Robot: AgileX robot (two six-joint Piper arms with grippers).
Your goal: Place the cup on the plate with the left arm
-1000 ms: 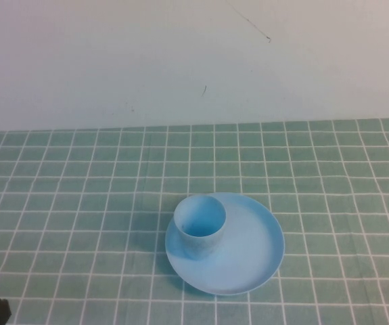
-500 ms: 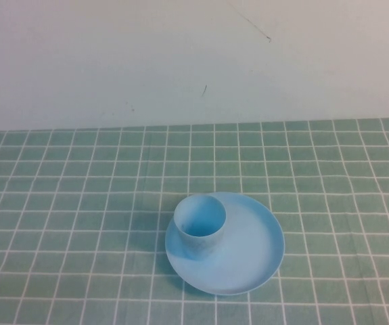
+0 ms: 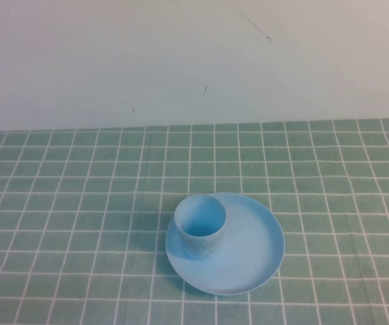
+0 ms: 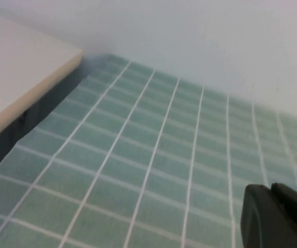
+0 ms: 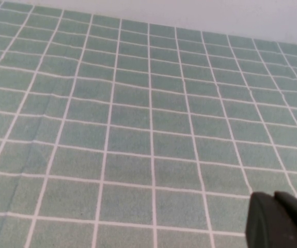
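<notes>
The light-blue cup [image 3: 199, 223] stands upright on the left part of the round light-blue plate [image 3: 248, 250], near the middle of the green checked cloth in the high view. Neither arm shows in the high view. My left gripper [image 4: 272, 192] shows only in the left wrist view, its dark fingers pressed together, empty, above bare cloth. My right gripper [image 5: 275, 199] shows only in the right wrist view, fingers together, empty, above bare cloth. Cup and plate are out of both wrist views.
A white wall [image 3: 180, 61] runs behind the table's far edge. In the left wrist view a white slab [image 4: 14, 67] lies beside the cloth's edge with a dark gap under it.
A dark piece of the left arm at the high view's lower left corner one second ago has gone out of view. Cup and plate have not moved.
</notes>
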